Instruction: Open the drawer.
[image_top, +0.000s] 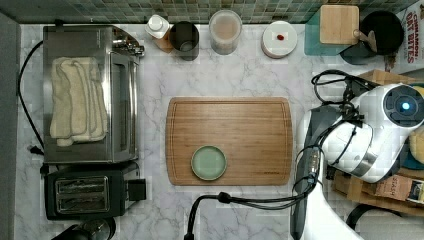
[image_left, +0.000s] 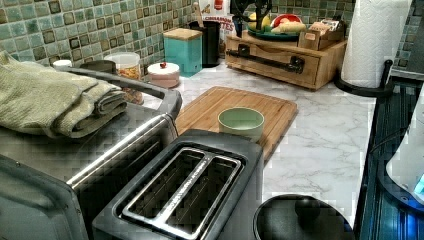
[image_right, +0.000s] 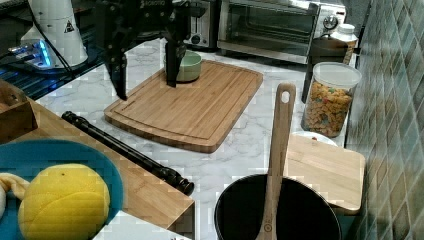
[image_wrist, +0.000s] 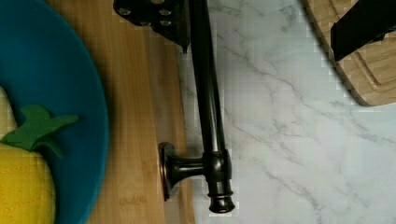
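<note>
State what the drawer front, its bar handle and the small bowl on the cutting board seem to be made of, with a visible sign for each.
Drawer: light bamboo-like wood, matte, with fine straight grain.
Bar handle: dark metal by its look, semi-gloss, with soft highlights along the rod and a bronze tint at the post.
Bowl: smooth pale green, perhaps ceramic or plastic; the look leaves it open.

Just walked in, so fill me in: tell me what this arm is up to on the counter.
The gripper hangs open above the marble counter, its fingers spread well above the black bar handle of the bamboo drawer. It is not gripping the handle yet, and the drawer looks shut. A green bowl sits untouched on the cutting board.
</note>
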